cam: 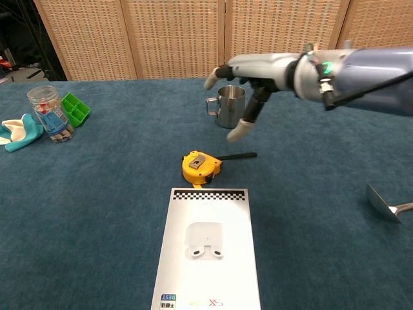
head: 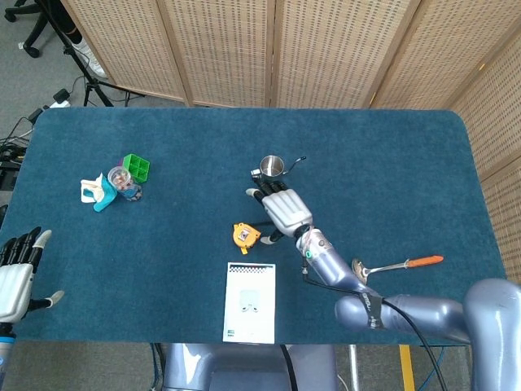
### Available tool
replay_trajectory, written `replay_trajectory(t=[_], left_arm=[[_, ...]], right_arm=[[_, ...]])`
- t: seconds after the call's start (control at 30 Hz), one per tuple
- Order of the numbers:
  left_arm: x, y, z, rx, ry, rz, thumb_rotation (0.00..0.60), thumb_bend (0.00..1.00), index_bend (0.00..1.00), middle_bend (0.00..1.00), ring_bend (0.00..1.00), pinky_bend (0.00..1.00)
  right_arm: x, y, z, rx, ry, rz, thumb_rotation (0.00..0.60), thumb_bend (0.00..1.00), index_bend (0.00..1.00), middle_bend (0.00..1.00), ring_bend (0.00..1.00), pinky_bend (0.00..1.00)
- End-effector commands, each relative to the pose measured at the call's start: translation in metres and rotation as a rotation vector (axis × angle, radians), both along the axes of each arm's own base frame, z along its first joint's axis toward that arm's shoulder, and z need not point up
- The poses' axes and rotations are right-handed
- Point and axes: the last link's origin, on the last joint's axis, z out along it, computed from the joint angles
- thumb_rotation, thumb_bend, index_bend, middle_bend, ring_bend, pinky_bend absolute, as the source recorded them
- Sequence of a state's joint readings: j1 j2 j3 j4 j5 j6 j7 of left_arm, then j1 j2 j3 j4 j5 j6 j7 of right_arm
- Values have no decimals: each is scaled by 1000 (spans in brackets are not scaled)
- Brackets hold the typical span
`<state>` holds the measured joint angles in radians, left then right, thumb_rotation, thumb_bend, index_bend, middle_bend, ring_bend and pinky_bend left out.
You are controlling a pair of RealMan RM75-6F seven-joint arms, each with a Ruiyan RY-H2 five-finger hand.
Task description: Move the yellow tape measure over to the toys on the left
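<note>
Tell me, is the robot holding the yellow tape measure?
No, the yellow tape measure lies on the table by the white box, and the right hand is open to the right of it.

The left hand (head: 16,273) is cut off by the head view's left edge at nine o'clock; only a sliver of its arm is seen. In the chest view, the spoon (cam: 389,208) is cropped at the right edge, at three o'clock. The white box (cam: 206,248) is clipped at six o'clock. The jar's (cam: 50,112) contents cannot be made out.
</note>
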<state>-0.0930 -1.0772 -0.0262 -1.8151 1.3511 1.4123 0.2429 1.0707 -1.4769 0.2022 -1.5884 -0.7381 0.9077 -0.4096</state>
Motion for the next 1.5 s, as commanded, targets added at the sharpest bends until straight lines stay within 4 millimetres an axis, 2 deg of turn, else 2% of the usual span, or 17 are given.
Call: replay_trajectory(t=[0.03,0.27,0.3,0.33,0.47,0.67,0.83,0.9,1.13,1.27,1.5], left_arm=[[1,0,-1,-2,2,-1,600,0,0,0,0,0],[4,-1,-3,-9,11,-12,600,0,0,0,0,0],[4,-1,-4,-9,12,-13,600,0,0,0,0,0],[4,-1,-4,-11,19,-16,600,0,0,0,0,0],[4,-1,-8,-21,19,-14,600,0,0,0,0,0],[3,1,-14,-32,20,-14,600,0,0,0,0,0],[8,8,-18,-61,-32,-17,600,0,0,0,0,0],[24,32,-11,-60,-30,-82,600,0,0,0,0,0],[60,78,-3,-144,-5,-164,600,0,0,0,0,0],[85,105,-7,-223,16,-205,600,0,0,0,0,0],[119,139,-23,-314,46,-260,600,0,0,0,0,0]], right_arm=[[-54,24,41,-108,8,-13,600,51,126,0,0,72],[-121,57,73,-244,9,-39,600,39,126,0,0,40],[-126,59,74,-250,8,-44,600,33,126,0,0,28],[-142,68,80,-270,8,-66,600,20,126,0,0,12],[-187,92,94,-320,23,-124,600,1,92,0,0,0],[-235,125,107,-395,49,-182,600,1,60,0,0,0],[-250,140,119,-437,18,-204,600,2,60,0,0,0],[-257,143,125,-451,6,-216,600,2,60,0,0,0],[-261,139,140,-475,-30,-223,600,2,60,0,0,0],[-263,140,145,-485,-51,-233,600,2,60,0,0,0],[-265,140,153,-499,-79,-238,600,2,60,0,0,0]])
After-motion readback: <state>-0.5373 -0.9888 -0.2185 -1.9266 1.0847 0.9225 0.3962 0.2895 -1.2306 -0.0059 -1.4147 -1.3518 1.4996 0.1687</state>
